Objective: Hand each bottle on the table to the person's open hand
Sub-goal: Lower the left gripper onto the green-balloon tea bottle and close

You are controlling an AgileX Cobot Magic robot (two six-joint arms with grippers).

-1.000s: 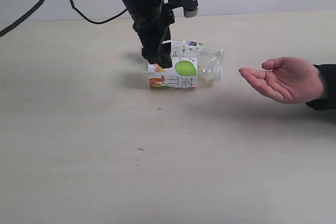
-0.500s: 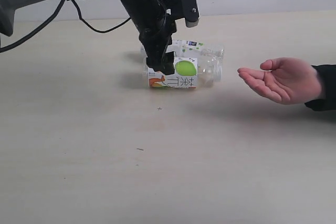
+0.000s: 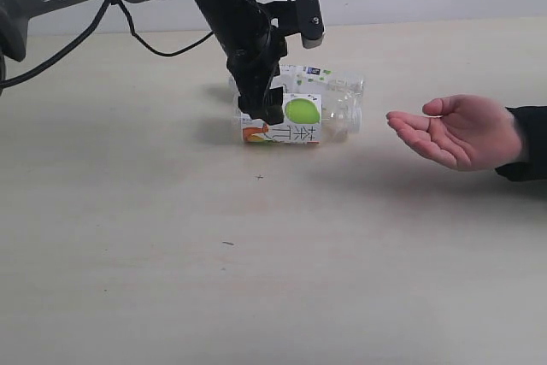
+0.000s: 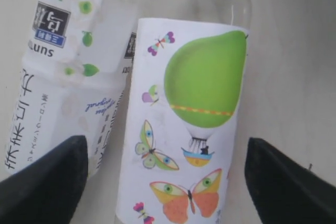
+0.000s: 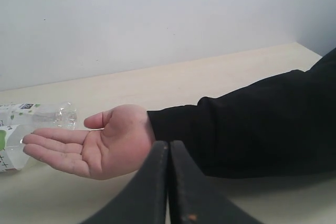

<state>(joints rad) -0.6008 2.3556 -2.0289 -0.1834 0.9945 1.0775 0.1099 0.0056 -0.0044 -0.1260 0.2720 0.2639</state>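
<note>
Two of the bottles lie side by side on the table point(image 3: 128, 254). The nearer one, the green-fruit bottle point(image 3: 295, 121) point(image 4: 189, 119), has butterflies on its label. The green-leaf bottle point(image 3: 320, 80) point(image 4: 68, 66) touches it from behind. My left gripper point(image 3: 265, 110) point(image 4: 165, 145) is open and straddles the green-fruit bottle, its fingers point(image 4: 44, 182) apart from the label. The open hand point(image 3: 457, 130) point(image 5: 94, 145) waits palm up to the right of the bottles. My right gripper point(image 5: 169, 153) is shut and empty, on the near side of the hand. The other bottles are out of view.
A black cable point(image 3: 162, 36) trails from the left arm over the table's back. The black sleeve point(image 5: 252, 124) lies across the table in front of my right gripper. A pale wall point(image 5: 157, 14) stands behind the table.
The left arm has swung in further over the bottles and its gripper has settled slightly lower around the green-fruit bottle. Bottles and hand have stayed in place.
</note>
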